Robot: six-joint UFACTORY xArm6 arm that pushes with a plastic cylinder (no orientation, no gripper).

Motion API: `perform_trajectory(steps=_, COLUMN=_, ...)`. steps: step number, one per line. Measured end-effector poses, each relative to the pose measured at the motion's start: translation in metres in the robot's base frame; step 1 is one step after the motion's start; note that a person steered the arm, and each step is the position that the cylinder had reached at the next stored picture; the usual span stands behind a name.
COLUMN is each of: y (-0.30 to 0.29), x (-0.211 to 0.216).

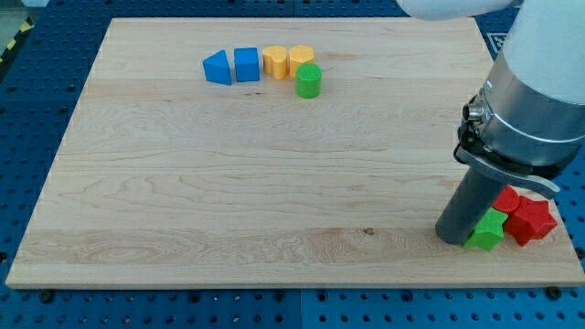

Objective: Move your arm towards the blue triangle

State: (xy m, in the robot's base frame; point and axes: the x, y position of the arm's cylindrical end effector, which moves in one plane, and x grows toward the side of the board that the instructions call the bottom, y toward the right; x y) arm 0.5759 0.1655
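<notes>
The blue triangle lies near the view's top, left of centre, at the left end of a row of blocks. A blue cube sits right beside it. My tip rests on the board at the view's lower right, far from the blue triangle. It touches or nearly touches a green star-shaped block on its right.
A yellow pentagon-like block, a yellow heart-like block and a green cylinder continue the top row. Two red blocks sit by the green star near the wooden board's right edge. The arm's body hangs above them.
</notes>
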Motion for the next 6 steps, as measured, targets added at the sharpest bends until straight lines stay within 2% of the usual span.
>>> perform_trajectory(steps=1, y=-0.070, x=-0.006)
perform_trajectory(steps=2, y=-0.183, x=-0.032)
perform_trajectory(steps=4, y=-0.365, x=-0.125)
perform_trajectory(steps=5, y=-0.425, x=-0.190)
perform_trajectory(steps=6, y=-0.422, x=-0.258)
